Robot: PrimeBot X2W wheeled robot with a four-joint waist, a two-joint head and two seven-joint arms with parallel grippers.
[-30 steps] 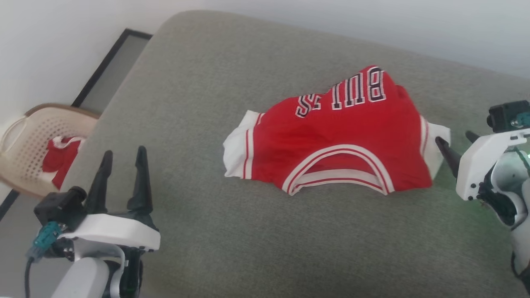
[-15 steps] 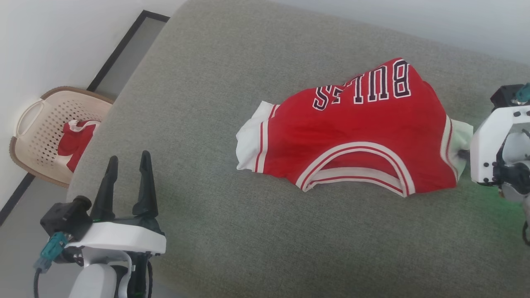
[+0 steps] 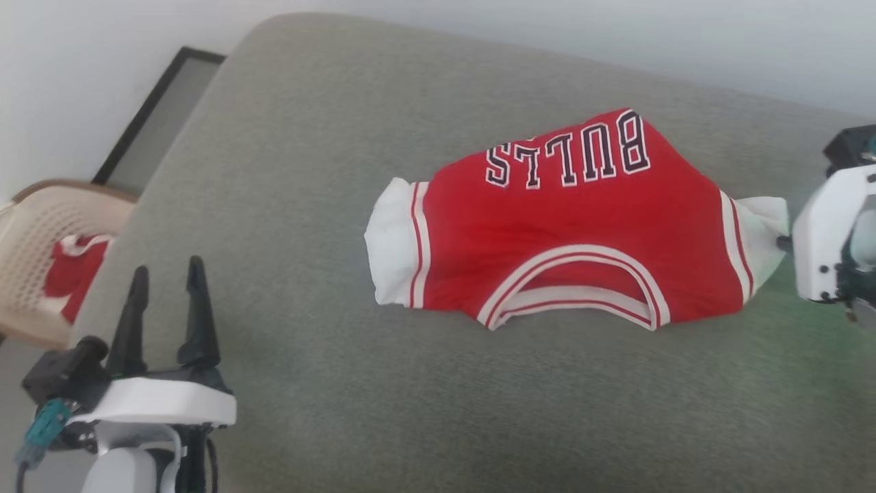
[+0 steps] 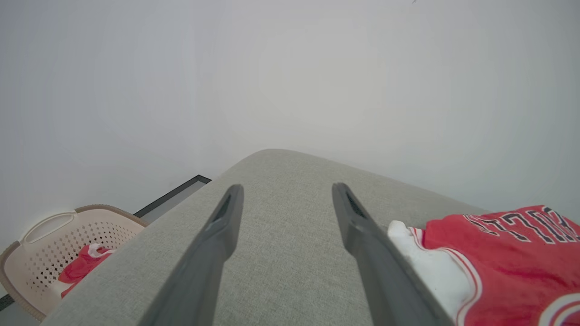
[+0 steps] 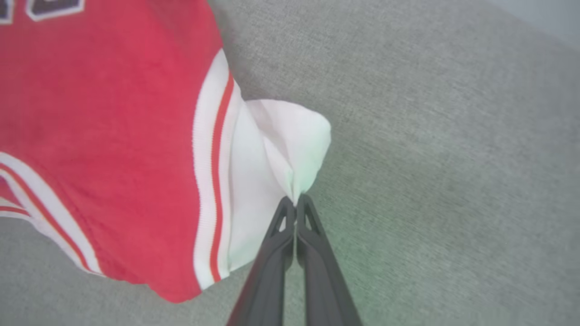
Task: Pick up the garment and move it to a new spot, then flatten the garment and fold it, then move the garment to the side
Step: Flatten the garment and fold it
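Note:
The garment point(image 3: 568, 226), a red jersey with white short sleeves, striped trim and upside-down "BULLS" lettering, lies on the grey couch surface point(image 3: 383, 137), collar toward me. My right gripper point(image 5: 295, 204) is shut on the edge of the garment's point(image 5: 113, 104) white right-hand sleeve point(image 5: 281, 145), pinching the cloth at the fingertips. In the head view that gripper point(image 3: 783, 241) sits at the far right, fingers mostly hidden behind its white housing. My left gripper point(image 3: 168, 274) stands open at the lower left, well apart from the garment; the left sleeve point(image 4: 430, 267) lies just past its right finger.
A beige laundry basket point(image 3: 27, 260) holding another red cloth point(image 3: 68, 274) stands on the floor left of the couch, also seen as the basket point(image 4: 54, 240) in the left wrist view. A dark skirting strip runs along the foot of the wall. White wall lies behind the couch.
The head camera has shifted. My right gripper closed in on the right sleeve and now pinches it; the jersey has been drawn wider and flatter, its lettering fully showing. The left gripper stays open.

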